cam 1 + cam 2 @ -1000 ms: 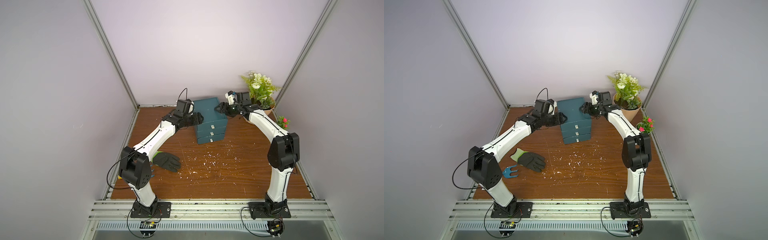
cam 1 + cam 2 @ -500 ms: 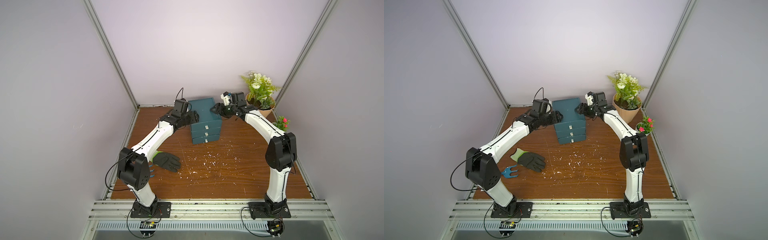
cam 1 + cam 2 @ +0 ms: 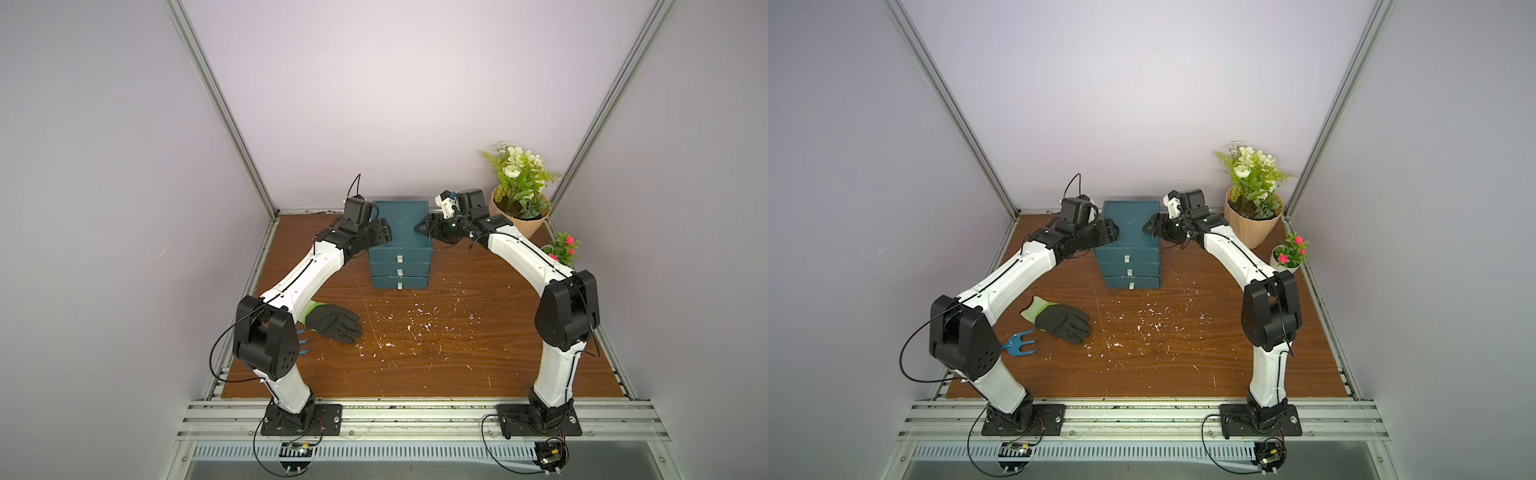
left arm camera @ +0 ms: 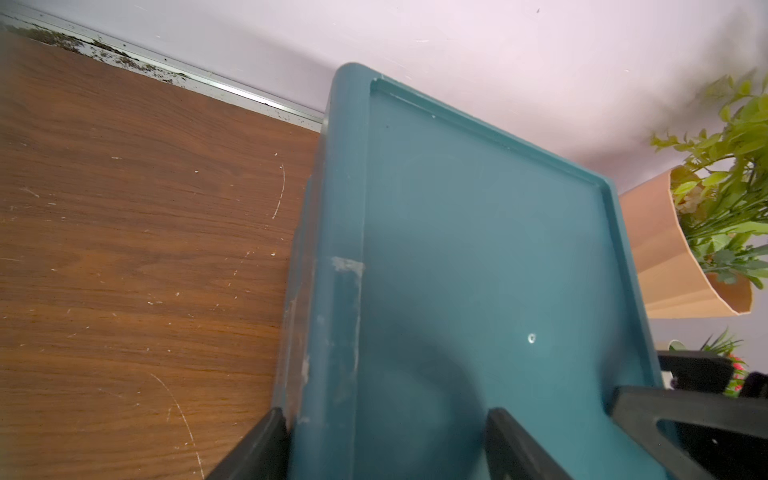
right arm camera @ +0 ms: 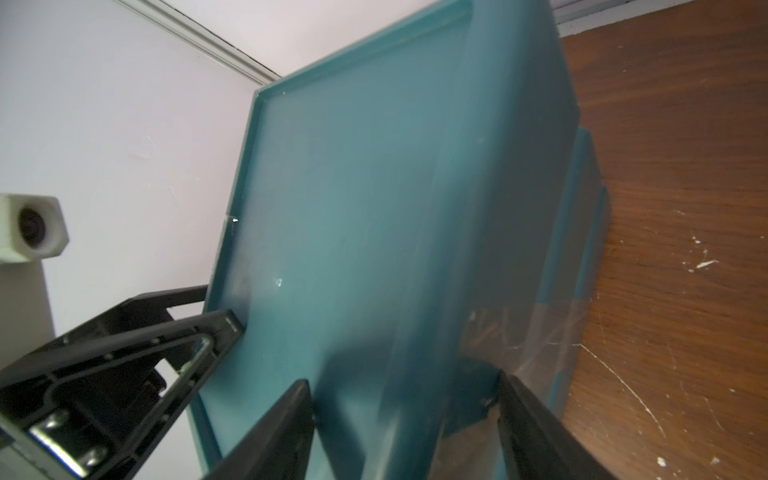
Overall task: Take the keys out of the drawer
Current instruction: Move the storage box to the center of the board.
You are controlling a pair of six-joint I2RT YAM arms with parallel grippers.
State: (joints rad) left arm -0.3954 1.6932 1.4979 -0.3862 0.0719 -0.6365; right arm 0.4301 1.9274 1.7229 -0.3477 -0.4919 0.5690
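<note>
Keys are not to be seen in any view; by my reckoning they lie shut inside the teal drawer unit point(image 3: 400, 232), though in which of its three drawers I cannot tell, nor how their long axis runs. All three drawers are closed, their fronts stacked and facing the robot's bases, each with a small white handle point(image 3: 399, 272) at its middle; the unit's top panel is bare.

Left pincer point(image 3: 384, 235) stands at the unit's left upper edge, jaws spread wide astride that edge, one finger point(image 4: 266, 440) beside the side wall and its mate over the top panel, holding nothing. Right pincer point(image 3: 419, 227) mirrors it at the right upper edge, jaws likewise apart, gripping nothing that I can make out.

The coming move turns on this: the handles lie lower than both pincers and nearer the bases, on the front face, midway between the two arms, so neither arm is plainly nearer. A drawer would slide out toward the bases, so a pincer must come round to the front and drop to handle height.

On the wooden table point(image 3: 478, 353) lie a black glove point(image 3: 332, 328) and a blue hand rake point(image 3: 1019, 345), well apart from the unit. A large potted plant point(image 3: 517, 216) stands near the right arm's wrist, a small potted plant point(image 3: 1287, 257) beside it.
</note>
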